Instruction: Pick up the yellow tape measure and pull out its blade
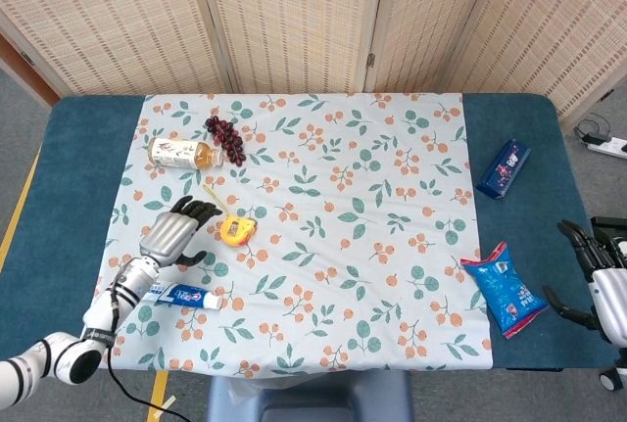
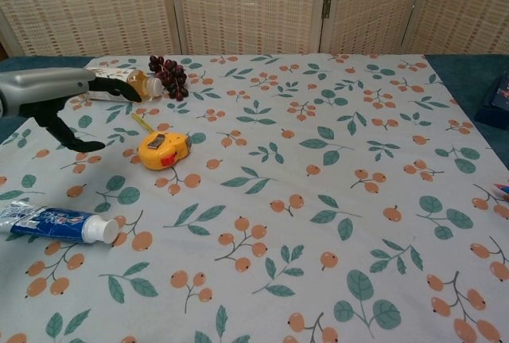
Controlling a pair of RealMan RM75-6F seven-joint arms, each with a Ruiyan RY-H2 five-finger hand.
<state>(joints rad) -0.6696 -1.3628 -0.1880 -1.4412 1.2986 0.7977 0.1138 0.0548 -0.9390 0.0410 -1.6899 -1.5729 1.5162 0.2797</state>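
Head view takes in both hands — the left hand (image 1: 172, 233), fingers spread and holding nothing, hovers just left of the tape measure (image 1: 234, 229) at centre-left; the right hand (image 1: 600, 275), also spread and bare, sits at the right edge. Chest view shows only the left hand (image 2: 56, 96), beside the tape measure (image 2: 164, 150). A floral cloth (image 1: 323, 187) covers the blue table (image 1: 59, 167); woven screens (image 1: 294, 11) stand behind.

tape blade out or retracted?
A short stub is out: a thin yellow strip runs from the tape measure toward the bottle. The left hand is near it, not touching.
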